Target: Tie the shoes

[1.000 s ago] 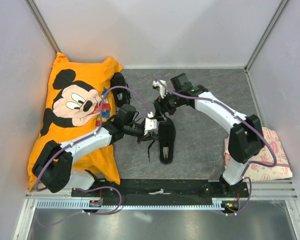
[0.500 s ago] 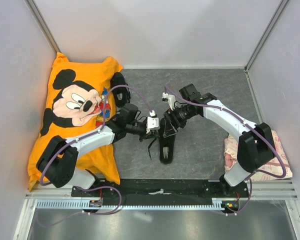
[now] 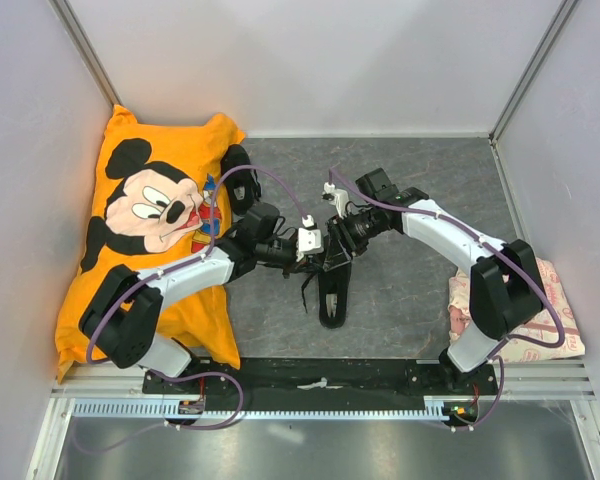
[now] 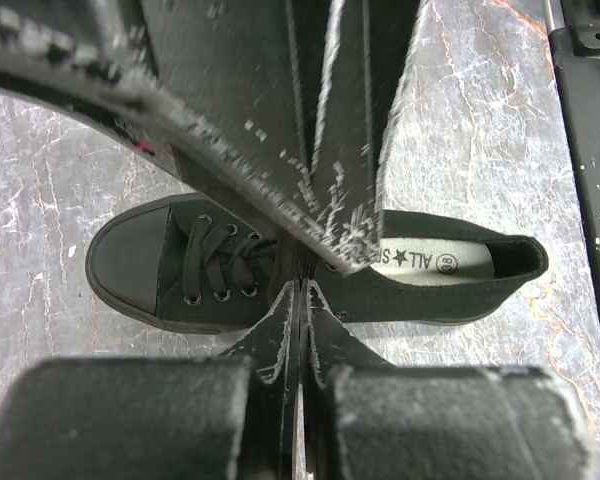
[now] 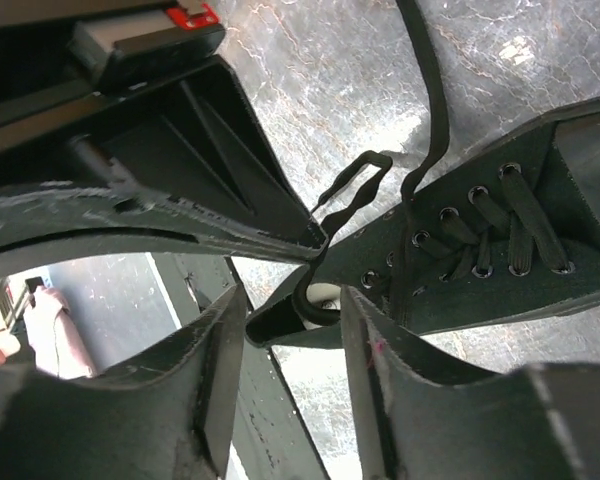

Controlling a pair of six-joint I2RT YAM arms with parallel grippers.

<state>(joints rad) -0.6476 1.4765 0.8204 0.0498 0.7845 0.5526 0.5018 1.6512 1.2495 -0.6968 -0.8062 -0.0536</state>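
Shoe (image 4: 400, 295): matt black canvas. Toe cap (image 4: 125, 265) is smooth rubber with a slight sheen. Laces (image 5: 432, 100): flat woven cloth. Bench (image 4: 480, 130): grey marbled, semi-gloss (stone look). Left end effector fingers (image 4: 265, 345): black plastic, rough, edges scuffed pale. Pillow (image 3: 180, 140): printed orange cloth, matt.

Black shoe (image 3: 332, 292), black lace (image 5: 426, 95), orange pillow (image 3: 150, 215), grey marbled table (image 3: 410, 290).
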